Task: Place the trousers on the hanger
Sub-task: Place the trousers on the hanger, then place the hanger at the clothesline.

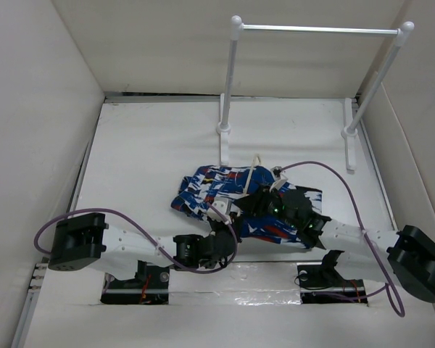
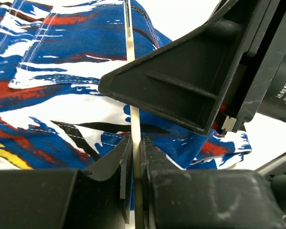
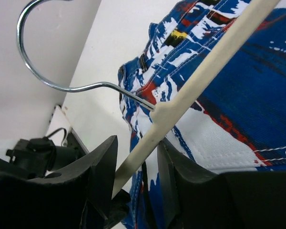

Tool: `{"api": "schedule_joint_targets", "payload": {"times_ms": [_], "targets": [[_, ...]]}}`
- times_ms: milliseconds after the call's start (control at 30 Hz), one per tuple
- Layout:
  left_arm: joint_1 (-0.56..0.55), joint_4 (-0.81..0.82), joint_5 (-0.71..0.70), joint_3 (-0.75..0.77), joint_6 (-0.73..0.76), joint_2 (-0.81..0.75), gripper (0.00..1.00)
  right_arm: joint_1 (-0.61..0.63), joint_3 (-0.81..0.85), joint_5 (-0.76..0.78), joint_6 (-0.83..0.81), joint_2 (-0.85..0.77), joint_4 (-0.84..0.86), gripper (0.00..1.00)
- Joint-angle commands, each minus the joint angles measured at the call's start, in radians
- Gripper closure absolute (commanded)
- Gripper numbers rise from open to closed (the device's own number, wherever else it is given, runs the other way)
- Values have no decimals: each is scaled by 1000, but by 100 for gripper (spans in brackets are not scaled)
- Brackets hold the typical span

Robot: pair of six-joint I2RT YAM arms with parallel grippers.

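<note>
The left arm [image 1: 130,243] is reaching low across the near edge of the table [image 1: 152,145] from its base on the left. The left gripper [image 1: 222,229] is pointing into the near side of the trousers [image 1: 210,188]. The right arm [image 1: 355,235] is stretching in from the right, and the right gripper [image 1: 274,206] is hovering over the middle of the heap.

The trousers are lying crumpled at the table's centre, in front of the white two-post rail [image 1: 319,30]. The hanger [image 3: 205,71] is held up above them.

In the left wrist view, the left gripper's fingers [image 2: 125,157] are pinching the hanger's thin cream bar. In the right wrist view, the bar is passing between the right gripper's fingers [image 3: 105,162]. It is lying against one finger with a sliver of gap at the other, so whether it is clamped is unclear.

The metal hook [image 3: 128,95] is sticking out past the cloth over bare table. From above, the right gripper is covering much of the hanger, so its frame is hard to trace.
</note>
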Motion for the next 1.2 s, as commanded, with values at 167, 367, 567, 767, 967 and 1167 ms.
{"api": "schedule_joint_targets", "payload": {"times_ms": [167,367,567,767,967,1167], "targets": [[-12,163,-2,70,110,-90,100,27,-7,14,70,-25,171,85],[-12,120,-21,164,231,-160,90,-67,94,-36,95,-96,142,98],[-12,101,-14,264,338,-234,74,-237,224,-140,131,-139,99,100],[-12,67,-29,279,352,-329,67,-430,345,-291,193,-125,89,100],[21,-25,-14,259,265,-407,67,-611,492,-392,260,-54,93,100],[21,-122,-18,236,161,-428,67,-759,637,-486,377,87,169,100]]}}
